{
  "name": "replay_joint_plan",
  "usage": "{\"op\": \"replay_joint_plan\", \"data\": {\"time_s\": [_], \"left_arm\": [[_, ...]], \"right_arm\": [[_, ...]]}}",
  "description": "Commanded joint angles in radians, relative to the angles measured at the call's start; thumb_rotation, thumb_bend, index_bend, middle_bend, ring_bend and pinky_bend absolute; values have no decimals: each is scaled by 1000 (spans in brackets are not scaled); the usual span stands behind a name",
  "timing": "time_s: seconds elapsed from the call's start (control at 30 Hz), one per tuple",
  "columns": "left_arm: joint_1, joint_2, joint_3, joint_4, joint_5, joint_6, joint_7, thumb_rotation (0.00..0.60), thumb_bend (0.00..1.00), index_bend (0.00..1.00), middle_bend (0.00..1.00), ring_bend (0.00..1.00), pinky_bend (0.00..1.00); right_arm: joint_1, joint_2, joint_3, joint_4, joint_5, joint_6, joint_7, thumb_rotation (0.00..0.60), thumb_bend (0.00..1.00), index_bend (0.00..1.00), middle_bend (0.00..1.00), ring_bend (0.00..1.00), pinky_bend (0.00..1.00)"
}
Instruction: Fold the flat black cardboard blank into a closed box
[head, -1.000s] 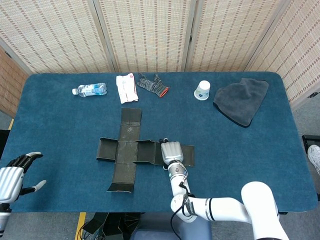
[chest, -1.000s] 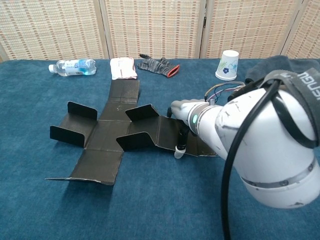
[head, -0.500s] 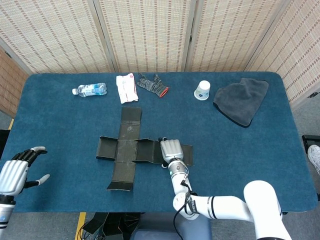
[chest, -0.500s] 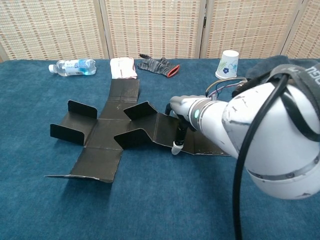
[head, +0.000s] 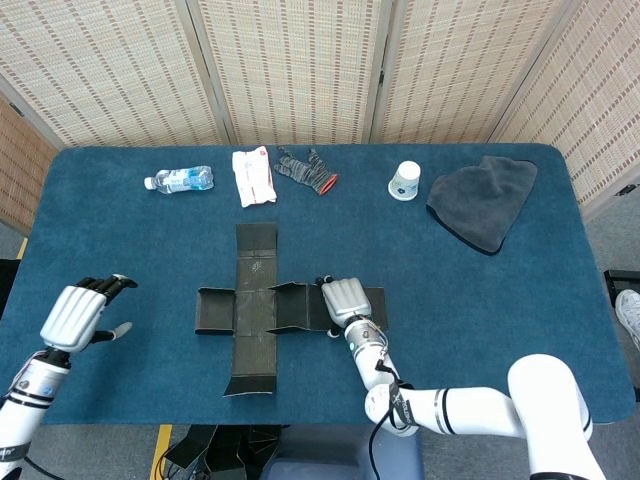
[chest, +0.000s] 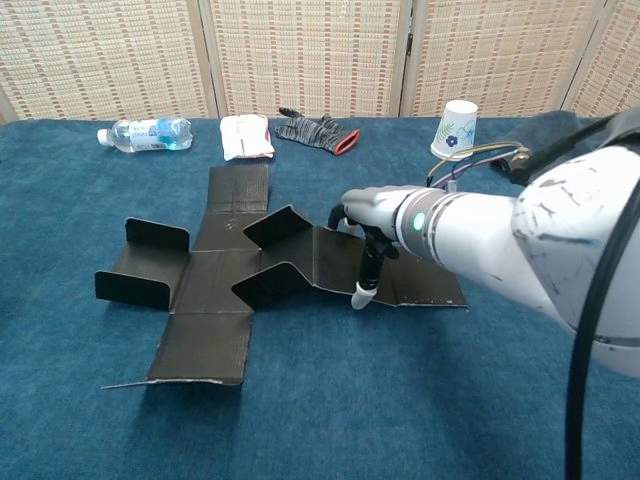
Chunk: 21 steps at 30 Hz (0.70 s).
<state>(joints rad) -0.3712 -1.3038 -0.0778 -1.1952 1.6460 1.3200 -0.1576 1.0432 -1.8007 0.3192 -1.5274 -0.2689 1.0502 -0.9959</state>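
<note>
One hand is on the work: the right hand (head: 343, 301) lies knuckles-up over the right arm of the black cardboard blank (head: 252, 305), just below the middle of the head view. In the chest view its fingers (chest: 366, 287) curl down over the near edge of that panel, one pale tip at the edge of the card. Whether the panel is pinched or only pressed flat cannot be told from either view.

The left hand (head: 78, 312) hovers at the lower left of the head view, well apart from the blank, fingers loosely spread and holding nothing.

The blank lies cross-shaped near the centre of the blue bench. Its long strip runs from the upper middle toward the lower edge of the frame. The left flap (chest: 140, 260) stands partly raised, and two small flaps (chest: 272, 258) near the right hand are tilted up.

The card looks thin, light and stiff between its creases. It would likely hinge easily along the scored lines, and it may slide on the cloth if pushed from one side only. A sensible hold would be at the free edge of a panel, thumb under and fingers over, with the other hand pressing the centre square to anchor it. The raised flaps may spring back when released.

Along the top of the frame lie a water bottle (head: 179, 179), a white packet (head: 252, 175), a grey glove (head: 305, 169), a paper cup (head: 404, 181) and a dark cloth (head: 484, 201).
</note>
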Motion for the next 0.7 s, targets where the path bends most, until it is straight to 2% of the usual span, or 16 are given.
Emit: {"op": "replay_joint_plan", "data": {"time_s": [0.03, 0.1, 0.2, 0.3, 0.7], "left_arm": [[-60, -68, 18, 95, 54, -25, -11, 600, 84, 216, 298, 514, 455], [-84, -86, 37, 126, 82, -34, -29, 600, 29, 86, 157, 514, 461], [-110, -102, 52, 151, 83, -77, -17, 600, 1, 0, 4, 445, 466], [-129, -117, 63, 161, 89, -95, -11, 600, 1, 0, 0, 372, 474], [-187, -268, 91, 359, 109, -97, 10, 600, 1, 0, 0, 350, 494]], "right_arm": [[1, 12, -8, -10, -2, -1, 10, 600, 141, 260, 282, 799, 998], [3, 20, -15, -17, -2, 0, 16, 600, 141, 261, 282, 799, 998], [6, 31, -24, -26, -2, -2, 24, 600, 141, 260, 282, 799, 998], [8, 38, -33, -33, -6, -4, 36, 600, 141, 260, 282, 799, 998], [11, 56, -63, -45, -23, -16, 89, 600, 141, 260, 282, 799, 998]]}}
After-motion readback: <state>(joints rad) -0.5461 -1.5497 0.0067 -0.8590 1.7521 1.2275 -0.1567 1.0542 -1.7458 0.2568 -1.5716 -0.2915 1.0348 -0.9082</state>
